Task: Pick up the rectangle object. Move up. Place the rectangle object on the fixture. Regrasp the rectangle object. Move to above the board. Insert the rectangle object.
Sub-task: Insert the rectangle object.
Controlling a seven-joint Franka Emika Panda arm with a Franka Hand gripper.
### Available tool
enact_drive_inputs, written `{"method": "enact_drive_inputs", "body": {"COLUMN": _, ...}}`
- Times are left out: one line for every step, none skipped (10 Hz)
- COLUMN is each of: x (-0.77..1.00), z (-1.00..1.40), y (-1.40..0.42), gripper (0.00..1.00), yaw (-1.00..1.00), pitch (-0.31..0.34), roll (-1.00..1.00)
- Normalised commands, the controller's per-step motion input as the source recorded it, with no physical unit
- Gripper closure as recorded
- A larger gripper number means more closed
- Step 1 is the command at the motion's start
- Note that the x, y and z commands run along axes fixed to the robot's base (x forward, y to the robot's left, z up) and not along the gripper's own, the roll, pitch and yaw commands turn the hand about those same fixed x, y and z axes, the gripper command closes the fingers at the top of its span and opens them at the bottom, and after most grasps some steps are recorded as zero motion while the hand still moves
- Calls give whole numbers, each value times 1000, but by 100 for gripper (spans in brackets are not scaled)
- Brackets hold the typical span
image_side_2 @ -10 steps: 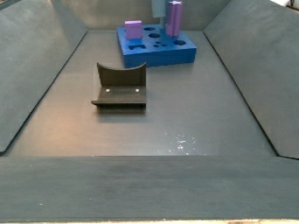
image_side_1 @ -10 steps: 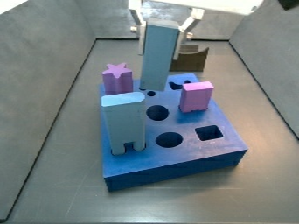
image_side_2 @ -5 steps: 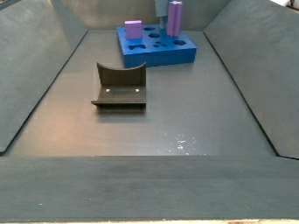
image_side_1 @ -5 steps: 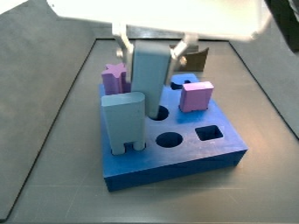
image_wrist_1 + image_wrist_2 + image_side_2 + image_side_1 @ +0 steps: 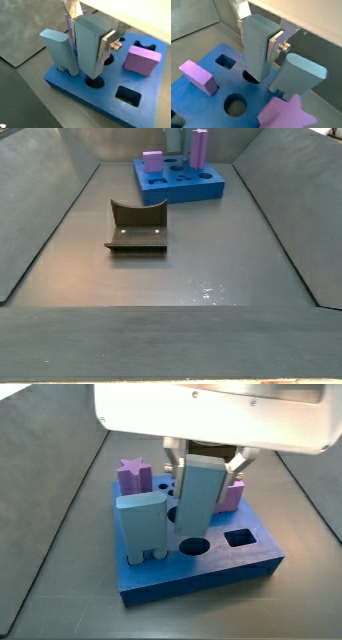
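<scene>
The desk (image 5: 174, 278) is a flat, dark grey surface with a dull sheen; small bright glints (image 5: 207, 288) sit on it toward the near end. Plain grey walls slope up and outward from it: a left wall (image 5: 34, 218), a right wall (image 5: 287, 198) and a paler back wall (image 5: 120, 140). In a side view the desk (image 5: 54, 554) meets a light grey wall (image 5: 34, 424) along a straight seam. Light is even and soft.

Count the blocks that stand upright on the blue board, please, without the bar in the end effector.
3. The pale blue block stands at the board's edge, the purple star block behind it, the pink block beyond the rectangle object held by the end effector. Others may be hidden.
</scene>
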Motion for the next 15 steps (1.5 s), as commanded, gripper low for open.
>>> {"method": "enact_drive_inputs", "body": {"x": 797, "z": -134, "y": 0, "gripper": 100, "yaw": -277, "pitch": 166, "roll": -606}}
{"method": "enact_drive_inputs", "body": {"x": 831, "z": -189, "y": 0, "gripper": 100, "yaw": -229, "pitch": 197, "roll": -563}}
{"method": "enact_drive_inputs", "body": {"x": 786, "z": -186, "y": 0, "gripper": 100, "yaw": -177, "pitch": 340, "roll": -506}}
{"method": "enact_drive_inputs", "body": {"x": 503, "z": -100, "y": 0, "gripper": 100, "yaw": -29, "pitch": 409, "roll": -483}}
{"method": "enact_drive_inputs", "body": {"x": 94, "z": -183, "y": 66, "gripper": 100, "yaw": 134, "pitch": 200, "roll": -660}}
{"method": "enact_drive_inputs", "body": {"x": 0, "z": -171, "y": 89, "gripper": 100, "yaw": 463, "pitch": 89, "roll": -743}}
{"method": "enact_drive_inputs", "body": {"x": 0, "z": -23, "y": 0, "gripper": 100, "yaw": 217, "pitch": 0, "roll": -369}}
{"method": "enact_drive_inputs", "body": {"x": 103, "z": 494, "y": -57, "gripper": 100, "yaw": 0, "pitch": 14, "roll": 191}}
{"method": "enact_drive_inputs", "body": {"x": 286, "z": 866, "y": -11, "gripper": 100, "yaw": -109, "pitch": 14, "roll": 229}}
{"method": "enact_drive_inputs", "body": {"x": 251, "z": 563, "y": 0, "gripper": 100, "yaw": -46, "pitch": 0, "roll": 6}}
{"method": "enact_drive_inputs", "body": {"x": 0, "z": -29, "y": -17, "gripper": 100, "yaw": 0, "pitch": -6, "roll": -17}}
{"method": "enact_drive_inputs", "body": {"x": 0, "z": 0, "y": 23, "gripper": 100, "yaw": 557, "pitch": 0, "roll": -6}}
{"method": "enact_drive_inputs", "body": {"x": -117, "z": 0, "y": 86, "gripper": 100, "yaw": 1000, "pitch": -57, "roll": -120}}
{"method": "enact_drive_inputs", "body": {"x": -89, "z": -14, "y": 11, "gripper": 100, "yaw": 1000, "pitch": -83, "roll": -100}}
{"method": "enact_drive_inputs", "body": {"x": -89, "z": -11, "y": 0, "gripper": 100, "yaw": 1000, "pitch": -86, "roll": -91}}
